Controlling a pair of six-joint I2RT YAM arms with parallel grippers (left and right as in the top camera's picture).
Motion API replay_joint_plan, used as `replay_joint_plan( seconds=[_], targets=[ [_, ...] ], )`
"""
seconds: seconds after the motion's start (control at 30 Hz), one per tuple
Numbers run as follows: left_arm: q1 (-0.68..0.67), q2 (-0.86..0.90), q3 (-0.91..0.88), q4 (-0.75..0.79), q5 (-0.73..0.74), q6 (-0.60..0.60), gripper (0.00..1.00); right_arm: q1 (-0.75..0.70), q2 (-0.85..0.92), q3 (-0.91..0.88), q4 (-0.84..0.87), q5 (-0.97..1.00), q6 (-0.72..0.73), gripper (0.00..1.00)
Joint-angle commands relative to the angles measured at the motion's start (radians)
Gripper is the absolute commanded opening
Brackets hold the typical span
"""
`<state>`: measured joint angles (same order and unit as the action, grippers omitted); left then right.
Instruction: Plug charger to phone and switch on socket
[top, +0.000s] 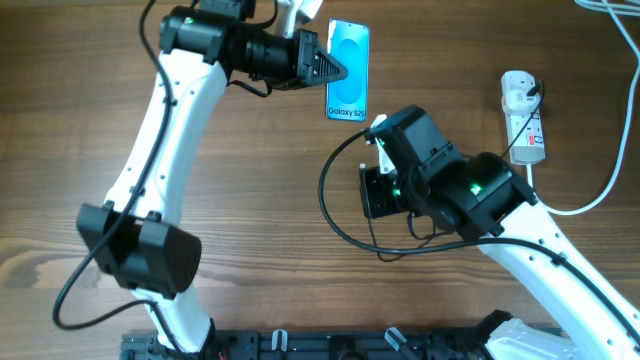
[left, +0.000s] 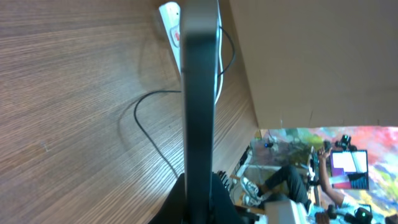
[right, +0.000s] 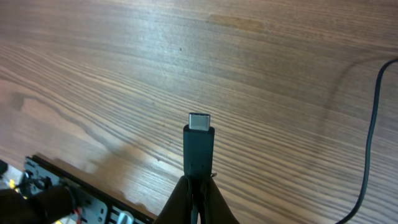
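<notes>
L pincer (top: 335, 68) pinching phone (top: 348, 55) edge | R pincer (right: 198, 190) clamped on charger (right: 199, 146) tip

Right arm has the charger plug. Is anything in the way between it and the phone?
Only the arm's own cable, as seen from overhead. The right gripper holds the charger tip over the table, and overhead the arm's own black cable crosses between it and the phone, at its text end. The charger cable's slack loops away from the phone, not across the path.
</notes>
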<state>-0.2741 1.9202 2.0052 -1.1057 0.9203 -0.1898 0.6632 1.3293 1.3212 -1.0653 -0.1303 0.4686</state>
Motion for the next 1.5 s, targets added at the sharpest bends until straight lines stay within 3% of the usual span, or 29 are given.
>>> replay_joint_plan(
  seconds=[0.0,0.1,0.23,0.4,0.57,0.67,0.87,1.47],
  targets=[
    [-0.006,-0.041,0.005,0.006,-0.066,-0.116,0.04,0.005,-0.011,0.017,0.032,-0.04,0.026,0.04],
    [-0.006,-0.041,0.005,0.011,-0.065,-0.193,0.04,0.007,-0.011,0.017,0.056,-0.067,0.027,0.04],
    [-0.01,-0.041,0.005,0.023,-0.085,-0.184,0.04,0.021,-0.011,0.017,0.1,-0.082,0.029,0.04],
    [-0.022,-0.041,0.005,0.016,-0.085,-0.105,0.04,0.021,-0.011,0.017,0.145,-0.081,0.032,0.04],
    [-0.043,-0.041,0.005,0.01,-0.084,-0.101,0.04,0.021,-0.011,0.017,0.19,-0.068,0.032,0.04],
    [-0.05,-0.041,0.005,-0.001,-0.08,-0.056,0.04,0.021,-0.011,0.017,0.17,0.062,0.132,0.04],
    [-0.048,-0.041,0.005,-0.031,-0.076,0.002,0.04,0.018,-0.011,0.017,0.209,0.07,0.114,0.04],
    [-0.048,-0.041,0.005,-0.039,-0.02,0.029,0.04,0.016,-0.011,0.017,0.235,0.063,0.145,0.04]
  ],
)
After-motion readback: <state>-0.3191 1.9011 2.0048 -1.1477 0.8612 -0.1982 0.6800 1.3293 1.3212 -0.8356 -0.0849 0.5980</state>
